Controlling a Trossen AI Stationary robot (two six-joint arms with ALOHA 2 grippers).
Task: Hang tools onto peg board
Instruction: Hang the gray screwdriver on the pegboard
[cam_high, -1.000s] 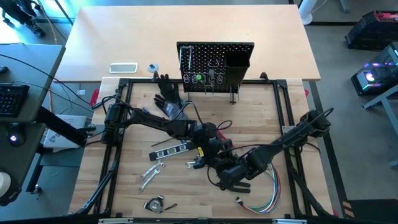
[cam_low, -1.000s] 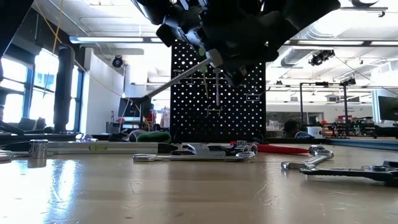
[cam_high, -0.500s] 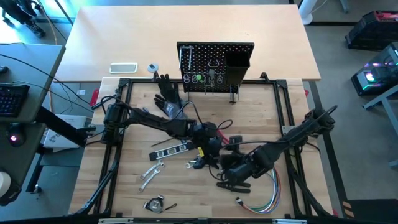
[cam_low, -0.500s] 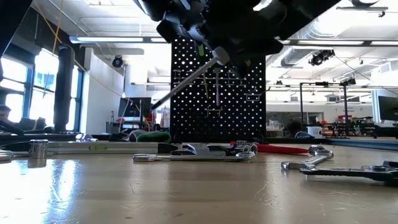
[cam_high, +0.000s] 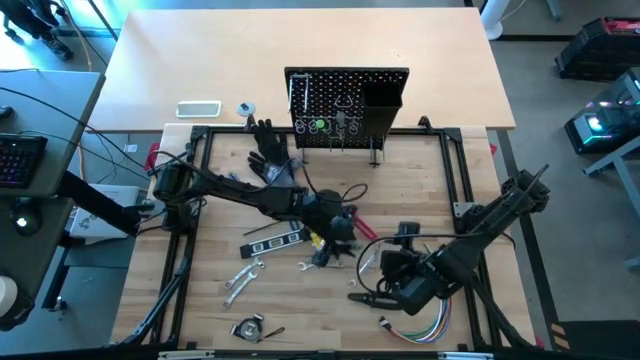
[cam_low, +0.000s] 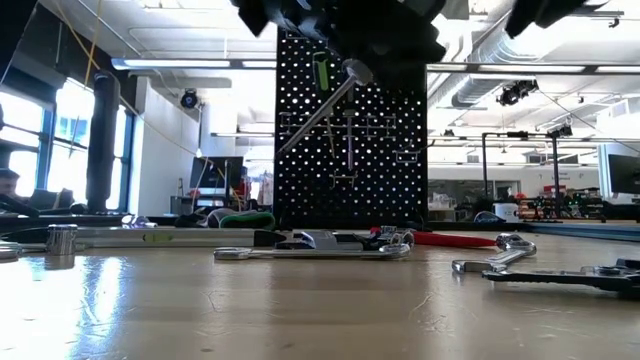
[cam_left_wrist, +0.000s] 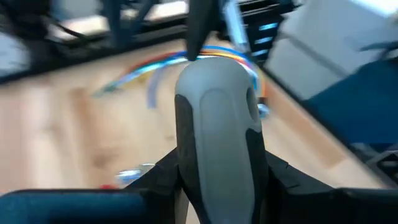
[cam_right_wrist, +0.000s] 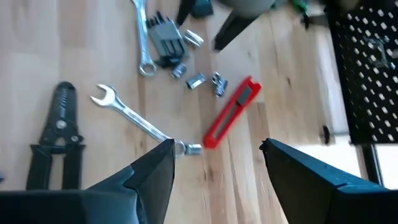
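My left gripper (cam_high: 335, 225) hangs over the table's middle, shut on a tool with a grey and black handle (cam_left_wrist: 217, 106). The tool's thin metal shaft (cam_low: 315, 112) slants down in front of the peg board (cam_low: 350, 150). The peg board (cam_high: 345, 100) stands upright at the far edge with several tools on its hooks. My right gripper (cam_high: 372, 296) is open over the near right part of the table, with nothing between its fingers (cam_right_wrist: 214, 155). A red tool (cam_right_wrist: 231, 118), wrenches (cam_right_wrist: 140, 121) and black pliers (cam_right_wrist: 56, 130) lie flat on the table. My left gripper pinches the tool's grey and black handle (cam_left_wrist: 186, 155) between its two fingers, one on each side. The handle's rounded butt end faces back toward the wrist. The tool is lifted clear of the table, its shaft slanting downward.
A black level (cam_high: 275, 238) and more wrenches (cam_high: 240, 275) lie left of the middle. A black glove (cam_high: 270, 150) lies near the peg board's left. Coloured wires (cam_high: 420, 325) curl at the near right, beside my right gripper. A black frame (cam_high: 200, 135) borders the work area.
My right gripper has drawn away from the left gripper and the tool, toward the table's near right, rising and rolling. My left gripper has risen a little and rolled; the tool's shaft now hangs higher and steeper before the peg board.
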